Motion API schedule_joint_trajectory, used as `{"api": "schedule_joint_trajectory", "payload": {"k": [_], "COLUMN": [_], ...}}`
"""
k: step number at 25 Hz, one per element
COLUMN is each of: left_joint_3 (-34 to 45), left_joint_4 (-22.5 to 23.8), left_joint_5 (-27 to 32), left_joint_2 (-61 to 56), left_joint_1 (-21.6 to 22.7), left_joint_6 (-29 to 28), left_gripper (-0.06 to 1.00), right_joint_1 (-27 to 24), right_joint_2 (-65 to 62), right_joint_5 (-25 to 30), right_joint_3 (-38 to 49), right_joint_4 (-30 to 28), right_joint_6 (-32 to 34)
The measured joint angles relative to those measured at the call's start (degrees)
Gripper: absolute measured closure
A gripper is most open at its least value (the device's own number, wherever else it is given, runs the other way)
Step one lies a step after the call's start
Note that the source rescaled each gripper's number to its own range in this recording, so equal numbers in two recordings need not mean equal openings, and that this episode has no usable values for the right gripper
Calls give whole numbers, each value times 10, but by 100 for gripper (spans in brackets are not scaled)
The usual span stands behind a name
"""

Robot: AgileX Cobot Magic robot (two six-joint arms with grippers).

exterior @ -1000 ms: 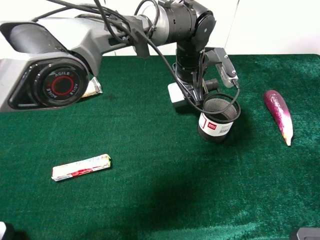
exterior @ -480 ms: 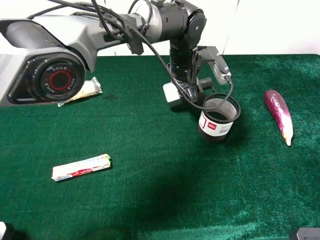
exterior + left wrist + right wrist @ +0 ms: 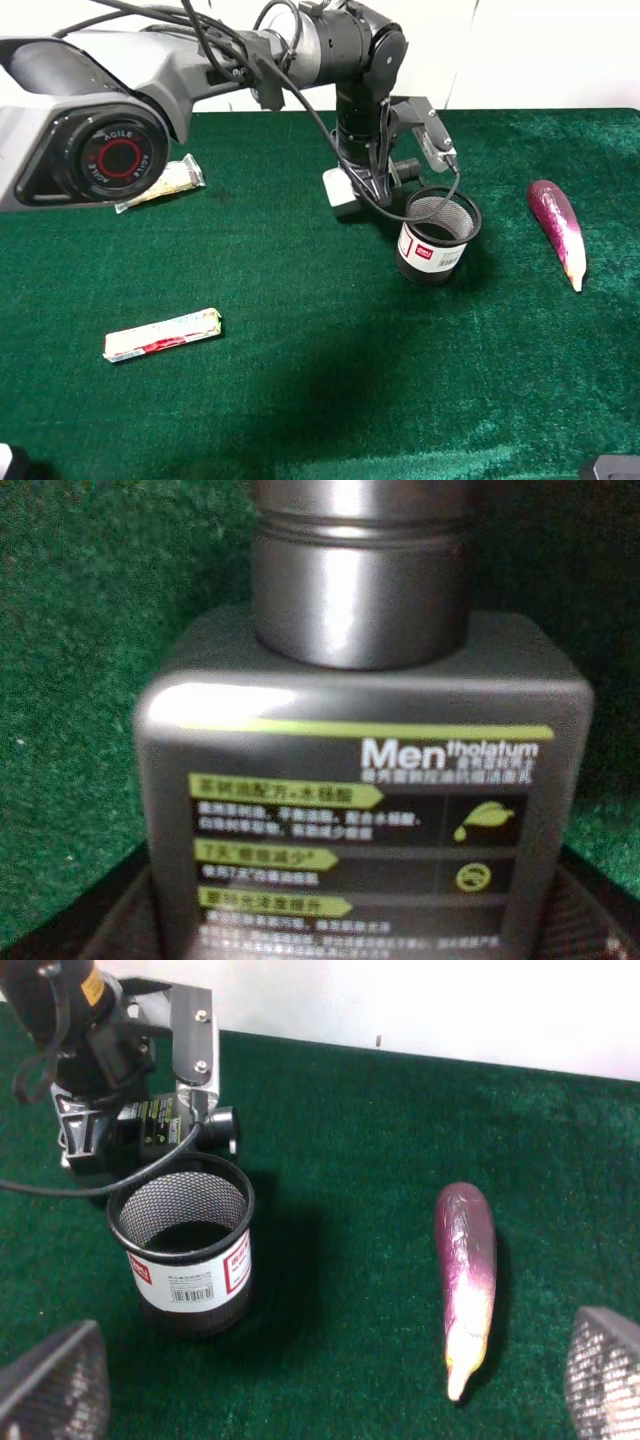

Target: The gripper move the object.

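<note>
Green cloth covers the bench (image 3: 300, 400). From above, the left pincer (image 3: 362, 190) is clamped on a grey Mentholatum bottle (image 3: 340, 192), just beside the mesh cup (image 3: 437, 238). Only the left wrist view shows the bottle's label legibly. The right wrist view shows the right pincer (image 3: 325, 1385) spread wide and empty, near an eggplant (image 3: 467, 1270).

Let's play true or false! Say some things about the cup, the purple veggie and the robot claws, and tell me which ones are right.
1. The left gripper holds the object. True.
2. The mesh cup lies tipped over. False: it stands upright.
3. The eggplant is inside the cup. False: it lies on the green cloth, apart from the cup.
4. Two wrapped snack bars lie on the cloth. True.
5. The right gripper is open and empty. True.
</note>
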Motion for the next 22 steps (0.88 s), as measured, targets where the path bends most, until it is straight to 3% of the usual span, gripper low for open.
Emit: {"api": "schedule_joint_trajectory", "payload": {"k": [9,15,22], "left_joint_3": [4,4,4], "left_joint_4": [-1,-2,-5], "left_joint_5": [-5,-10,-9], "left_joint_2": [0,0,0], "left_joint_1": [2,2,2], "left_joint_6": [19,21,23], "left_gripper": [92,53,46], "right_joint_1": [0,0,0], "right_joint_2": [0,0,0], "right_joint_5": [-2,-2,-2], "right_joint_3": [0,0,0], "right_joint_4": [0,0,0], "right_joint_6": [0,0,0]}}
